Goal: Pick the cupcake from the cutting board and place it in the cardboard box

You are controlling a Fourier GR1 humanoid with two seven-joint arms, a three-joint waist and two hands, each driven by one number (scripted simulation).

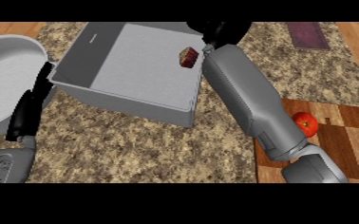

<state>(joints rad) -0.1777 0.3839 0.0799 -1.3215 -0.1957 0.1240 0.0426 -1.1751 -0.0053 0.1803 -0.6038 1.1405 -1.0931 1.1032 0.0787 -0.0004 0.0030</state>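
The cupcake (188, 57), with a dark red wrapper and a tan top, lies on its side inside the grey box (126, 99), close to the box's right wall. My right hand (221, 31) hangs over the box's far right corner, just above and to the right of the cupcake. It is not touching the cupcake, and its fingers look relaxed and open; the view's top edge cuts part of them off. My right forearm (245, 95) slants down to the lower right. The wooden cutting board (336, 142) sits at the lower right.
A red tomato (306, 123) rests on the cutting board beside my right forearm. A white round pan (17, 66) stands at the left edge. My left hand (29, 109) rests open between the pan and the box. A purple mat (307, 34) lies at the far right.
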